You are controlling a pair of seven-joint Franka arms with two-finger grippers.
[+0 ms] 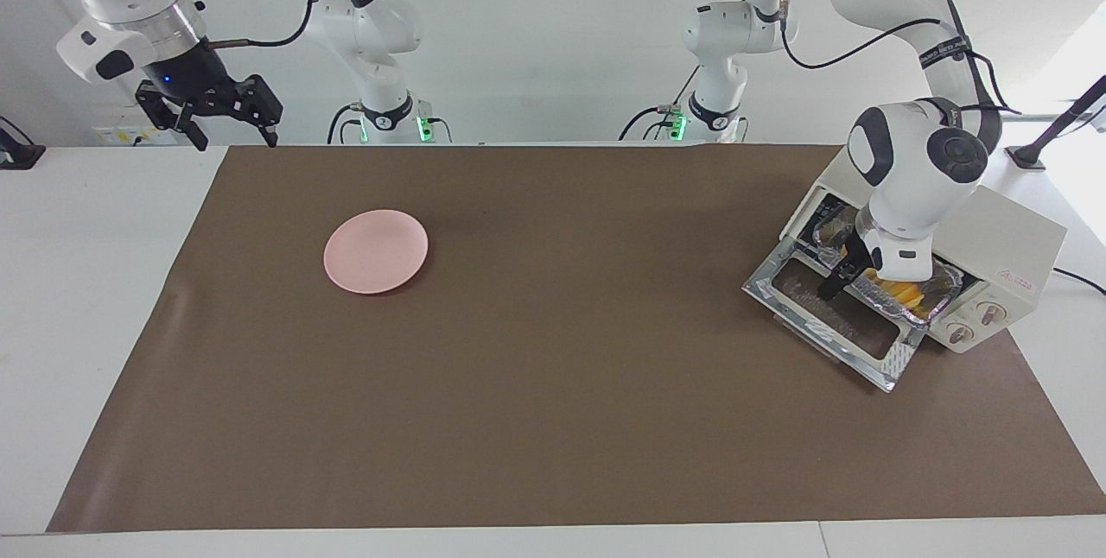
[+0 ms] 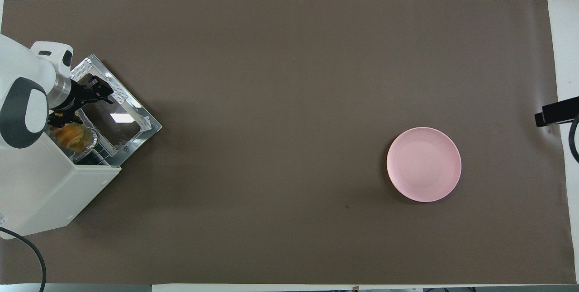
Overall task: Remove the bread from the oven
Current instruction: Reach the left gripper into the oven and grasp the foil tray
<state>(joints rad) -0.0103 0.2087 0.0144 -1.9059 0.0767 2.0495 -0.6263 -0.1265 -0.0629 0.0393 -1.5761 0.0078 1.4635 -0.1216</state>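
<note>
The table [image 1: 553,454] is wearing a brown cover. The oven [image 1: 1002,238] is sitting at the left arm's end, its door [image 1: 829,316] lying open. The pink plate [image 1: 376,250] is sitting at nine o'clock from the oven in the facing view. The bread [image 1: 899,290] is lying in a foil tray [image 1: 937,297] at the oven's mouth. The left pincer [image 1: 851,271] is reaching down by the bread; I cannot tell if it is gripping. The right pincer [image 1: 229,122] is waiting, released, up at the table's edge.

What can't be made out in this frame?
- Left gripper at the oven mouth: both views leave unclear whether it grips the bread or the foil tray.
- Bread: partly hidden by the arm in both views.
- Right gripper: overhead view's edge cuts it off.
</note>
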